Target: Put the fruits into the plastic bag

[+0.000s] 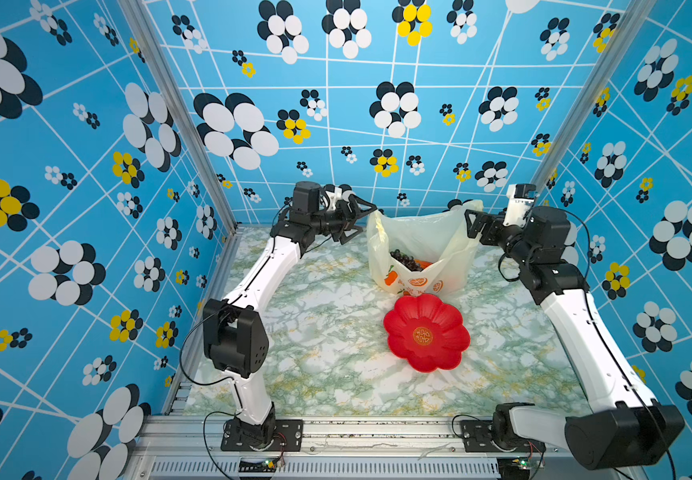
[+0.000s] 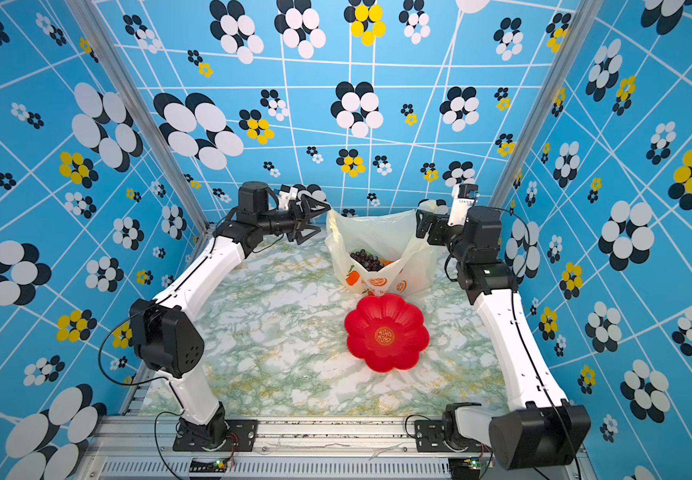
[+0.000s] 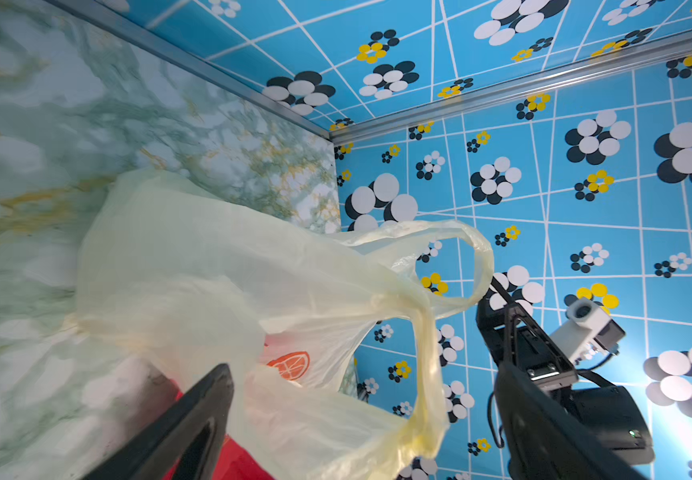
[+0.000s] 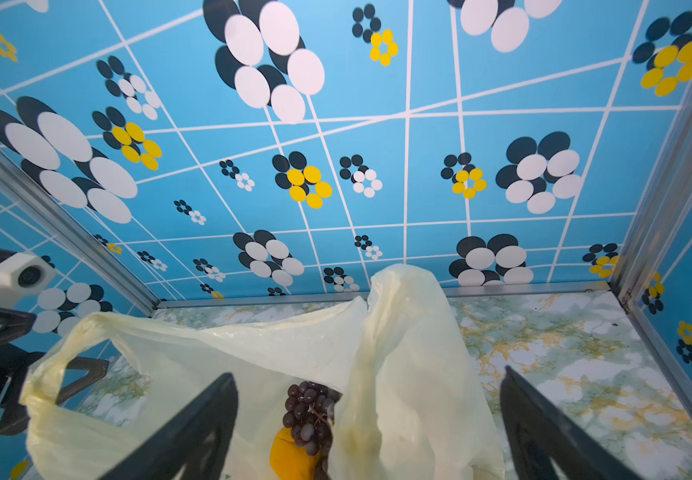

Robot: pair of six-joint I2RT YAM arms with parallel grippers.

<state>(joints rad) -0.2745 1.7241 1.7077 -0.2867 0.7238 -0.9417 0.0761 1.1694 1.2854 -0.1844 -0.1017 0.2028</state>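
The plastic bag (image 1: pixel 419 237) (image 2: pixel 377 235) stands slumped at the back of the table, mouth open upward. Inside it lie a dark purple grape bunch (image 1: pixel 404 259) (image 4: pixel 309 411) and a yellow-orange fruit (image 4: pixel 290 455); any other fruits are hidden. My left gripper (image 1: pixel 363 222) (image 2: pixel 317 222) is open beside the bag's left handle. In the left wrist view that loop (image 3: pixel 431 374) hangs loose between its fingers. My right gripper (image 1: pixel 472 226) (image 2: pixel 422 224) is open at the bag's right side. In the right wrist view the right handle (image 4: pixel 410 353) rises ungripped between its fingers.
A red flower-shaped plate (image 1: pixel 427 316) (image 2: pixel 385 316) lies bare on the marble tabletop just in front of the bag. Blue patterned walls close the back and both sides. Each arm's base is bolted to the front rail.
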